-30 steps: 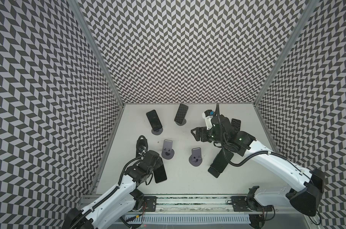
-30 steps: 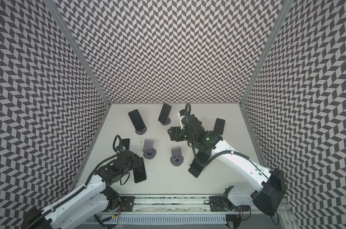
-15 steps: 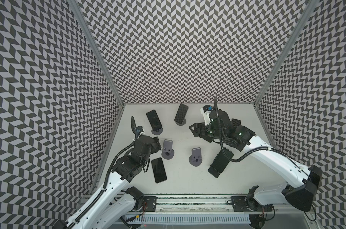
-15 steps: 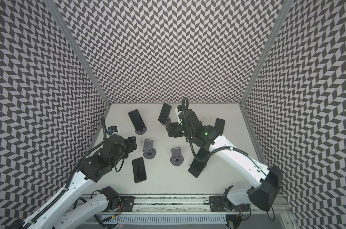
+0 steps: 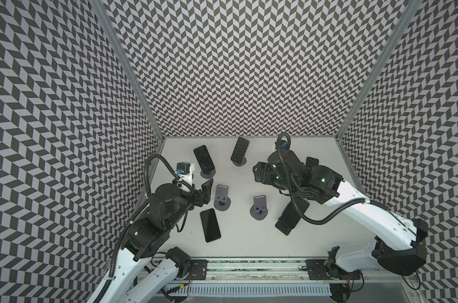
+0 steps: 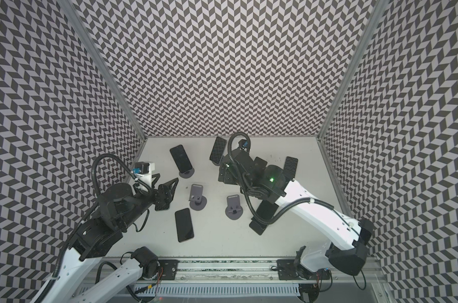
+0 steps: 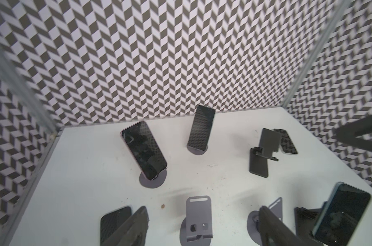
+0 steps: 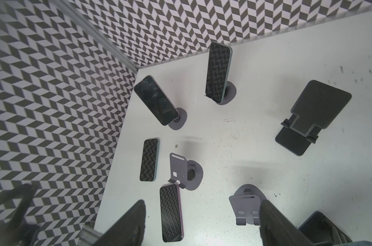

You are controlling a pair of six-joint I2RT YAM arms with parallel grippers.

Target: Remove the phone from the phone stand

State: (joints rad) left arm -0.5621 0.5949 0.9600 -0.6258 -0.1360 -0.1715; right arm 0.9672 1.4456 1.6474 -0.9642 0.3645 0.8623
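Note:
Two dark phones lean on round grey phone stands at the back: one at back left (image 5: 203, 161) (image 7: 143, 150) (image 8: 156, 100), one at back middle (image 5: 240, 153) (image 8: 218, 72). A third phone (image 5: 292, 216) (image 7: 342, 215) leans on a black stand under my right arm. My left gripper (image 5: 203, 185) (image 7: 202, 230) is open and holds nothing, just in front of the back-left phone. An empty grey stand (image 7: 199, 219) shows between its fingers. My right gripper (image 5: 259, 173) (image 8: 202, 225) is open and empty, to the right of the back-middle phone.
A phone (image 5: 210, 225) lies flat near the front. Another flat phone (image 8: 149, 159) lies by the left wall, and one (image 5: 311, 161) lies at the back right. Two empty grey stands (image 5: 221, 196) (image 5: 259, 207) and an empty black stand (image 8: 308, 119) stand mid-table. Patterned walls close three sides.
My left gripper has left the flat phone at the front and moved toward the back-left phone. My right gripper has risen a little.

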